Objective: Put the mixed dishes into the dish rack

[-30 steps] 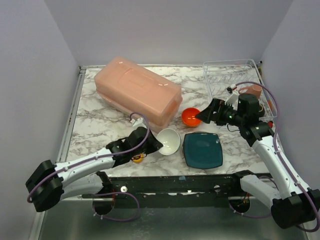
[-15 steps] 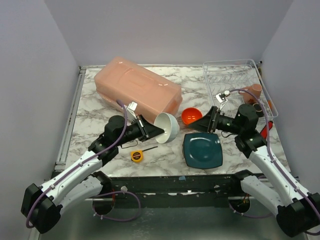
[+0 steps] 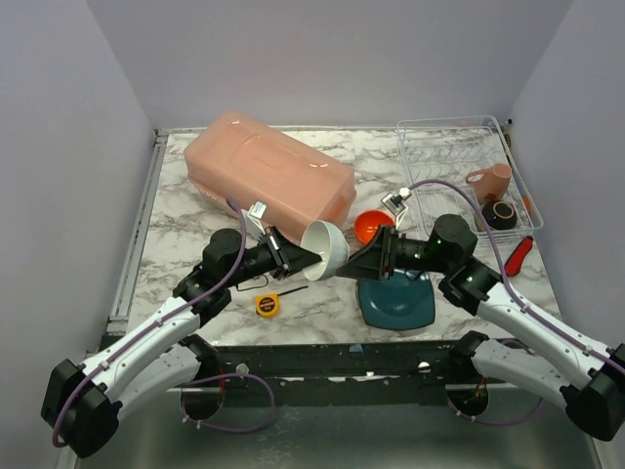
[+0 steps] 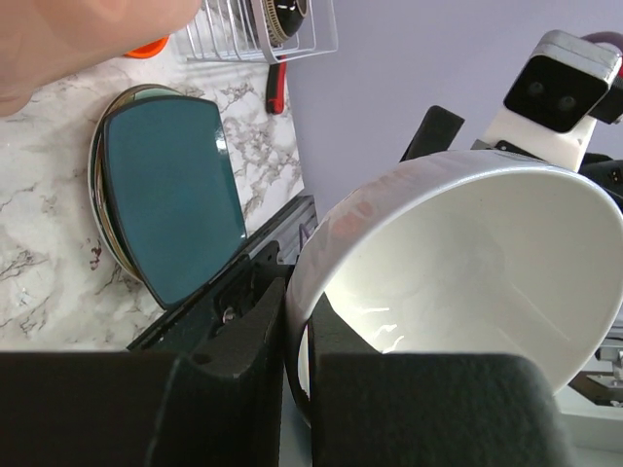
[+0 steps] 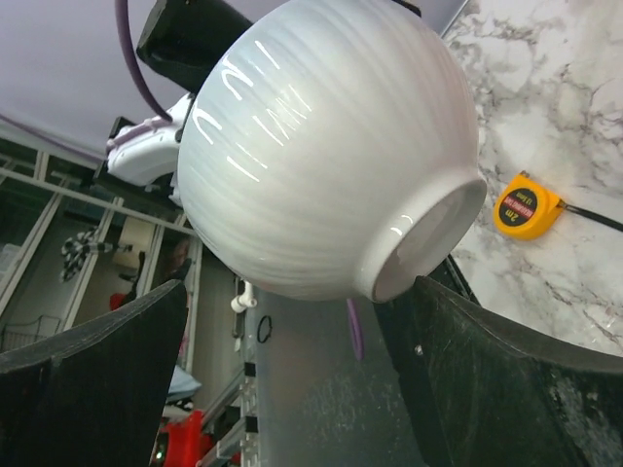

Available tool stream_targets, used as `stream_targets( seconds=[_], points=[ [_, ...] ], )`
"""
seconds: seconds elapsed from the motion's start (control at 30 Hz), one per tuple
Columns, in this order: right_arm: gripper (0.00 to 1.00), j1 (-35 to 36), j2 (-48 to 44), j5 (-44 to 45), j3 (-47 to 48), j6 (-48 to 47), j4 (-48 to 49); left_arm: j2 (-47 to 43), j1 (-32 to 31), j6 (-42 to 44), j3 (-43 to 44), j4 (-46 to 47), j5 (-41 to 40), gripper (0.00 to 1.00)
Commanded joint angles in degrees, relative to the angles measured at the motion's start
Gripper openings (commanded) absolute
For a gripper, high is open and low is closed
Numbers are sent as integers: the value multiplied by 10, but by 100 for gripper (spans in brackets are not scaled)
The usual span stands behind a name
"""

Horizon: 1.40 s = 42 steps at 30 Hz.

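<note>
- My left gripper [image 3: 305,259] is pinched narrow on the rim of the white bowl [image 3: 328,248], holding it tilted in the air at the centre of the top view.
- My right gripper [image 3: 346,270] stands wide, one finger on either side of the bowl's wall. I cannot tell whether they touch it.
- The dish rack [image 3: 454,147] sits at the upper right, with a mug [image 3: 488,181] and a dark bowl [image 3: 500,215] inside.
- The orange bowl [image 3: 371,227] and teal plate [image 3: 395,298] lie on the table [image 3: 195,244], right of centre.
</note>
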Motion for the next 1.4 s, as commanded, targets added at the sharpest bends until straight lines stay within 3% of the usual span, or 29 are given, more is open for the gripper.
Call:
stream_targets(
  seconds=[0.0,0.3,0.53,0.63,0.77,0.83,0.93,0.97,1.27,1.37],
  points=[
    [100,36,6,107,44,-30,-45,-13,4,-13,3,34,4,0],
    [100,91,44,257,106,-61,-165,-20,3,-8,-3,5,-17,0],
    [100,111,71,281,123,-48,-185,-30,3,28,25,-70,-53,0],
    [92,120,81,289,129,-48,-190,-35,3,39,32,-85,-62,0],
    [69,120,90,274,131,-47,-178,-41,3,40,30,-91,-68,0],
    [50,120,88,256,123,-40,-154,-40,3,38,33,-103,-68,0],
    [8,120,87,234,113,-25,-129,-41,3,30,33,-112,-64,0],
    [0,120,88,230,110,-20,-115,-42,5,27,33,-112,-61,1],
    [0,120,58,238,90,17,-93,-78,11,29,18,-120,-64,48],
    [0,120,40,264,92,21,-112,-94,12,45,18,-134,-69,59]
  ],
)
